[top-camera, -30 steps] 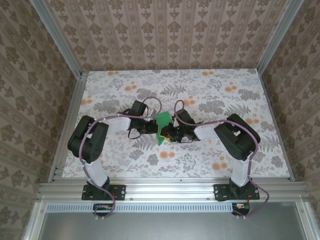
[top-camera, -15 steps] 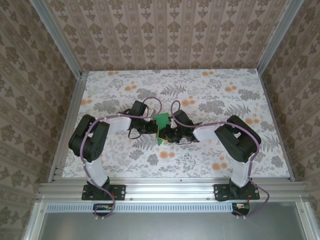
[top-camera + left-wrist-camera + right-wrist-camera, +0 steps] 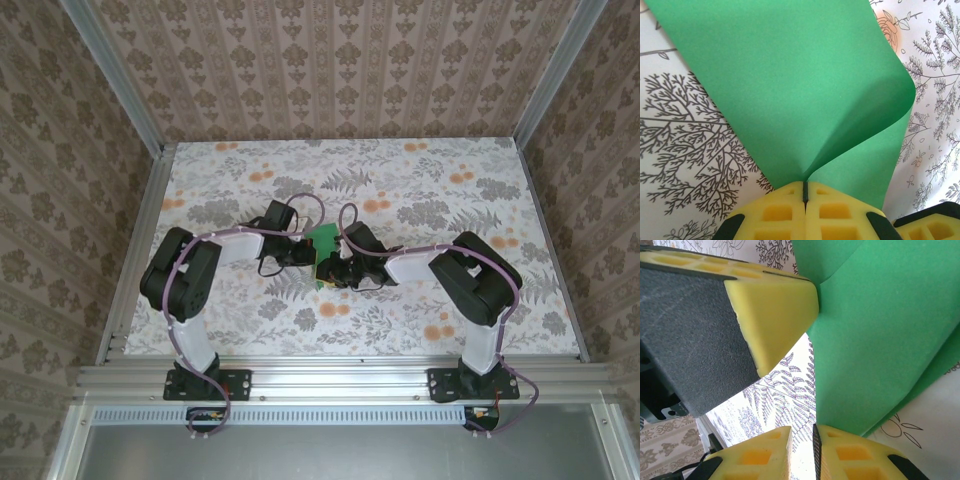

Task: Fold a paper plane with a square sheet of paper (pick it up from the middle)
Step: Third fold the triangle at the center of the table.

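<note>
The left end effector (image 3: pixel 804 192) is clenched on the paper (image 3: pixel 790 90), its two yellow pads pressed flat together at the bottom centre of the left wrist view with the green sheet nipped between them. From that pinch the paper fans upward and fills the top of the frame. Its long axis runs from the bottom centre toward the upper left, and its right part bends over in a soft, uncreased curl at the right edge. The floral worktop (image 3: pixel 680 125) shows on both sides of it.

The right end effector (image 3: pixel 802 432) stands slightly parted, with a narrow slit between its fingers and the worktop visible through it. The paper's lower edge comes down right at the inner face of its right-hand finger; whether it sits in the slit I cannot tell.

From above, the paper is at mid-worktop between the two end effectors, running up and down the frame.
</note>
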Controlling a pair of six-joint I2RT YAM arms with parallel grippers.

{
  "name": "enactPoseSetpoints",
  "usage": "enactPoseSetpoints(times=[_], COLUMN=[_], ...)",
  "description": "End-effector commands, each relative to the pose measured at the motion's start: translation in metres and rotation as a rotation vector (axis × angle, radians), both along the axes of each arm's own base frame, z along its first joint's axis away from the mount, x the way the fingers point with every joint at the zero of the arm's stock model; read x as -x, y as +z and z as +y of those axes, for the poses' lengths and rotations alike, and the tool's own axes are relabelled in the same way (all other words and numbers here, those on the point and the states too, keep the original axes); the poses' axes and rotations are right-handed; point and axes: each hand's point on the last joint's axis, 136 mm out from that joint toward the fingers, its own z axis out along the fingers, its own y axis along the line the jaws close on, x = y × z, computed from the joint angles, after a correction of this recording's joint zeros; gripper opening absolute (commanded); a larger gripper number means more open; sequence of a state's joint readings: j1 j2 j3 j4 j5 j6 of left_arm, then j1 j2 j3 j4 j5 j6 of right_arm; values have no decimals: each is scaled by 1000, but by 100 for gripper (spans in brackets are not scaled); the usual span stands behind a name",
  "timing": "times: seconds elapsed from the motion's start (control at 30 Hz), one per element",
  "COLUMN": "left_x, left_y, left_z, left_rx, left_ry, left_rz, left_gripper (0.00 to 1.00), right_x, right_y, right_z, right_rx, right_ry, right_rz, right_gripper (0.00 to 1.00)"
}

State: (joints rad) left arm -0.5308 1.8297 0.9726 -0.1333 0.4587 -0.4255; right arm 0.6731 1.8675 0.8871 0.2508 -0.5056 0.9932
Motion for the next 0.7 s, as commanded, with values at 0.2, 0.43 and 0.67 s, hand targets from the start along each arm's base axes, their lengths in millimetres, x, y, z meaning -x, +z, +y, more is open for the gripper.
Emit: enactPoseSetpoints(times=[0.2,0.43,0.67], left_x=[-7,-6,-6], left_y=[-4,-6,-7], left_z=[-4,-4,-4], left_rx=[-18,-21,-24], left_ry=[4,4,5], left_rz=[3,7,8], left_gripper=[0,0,0], right_x=[5,3,-4], right_y=[-7,-18,9], right_z=[9,4,10], right_rx=[13,66,21], right_ry=[49,37,49], right_rz=[23,47,-23], right_gripper=[21,21,24])
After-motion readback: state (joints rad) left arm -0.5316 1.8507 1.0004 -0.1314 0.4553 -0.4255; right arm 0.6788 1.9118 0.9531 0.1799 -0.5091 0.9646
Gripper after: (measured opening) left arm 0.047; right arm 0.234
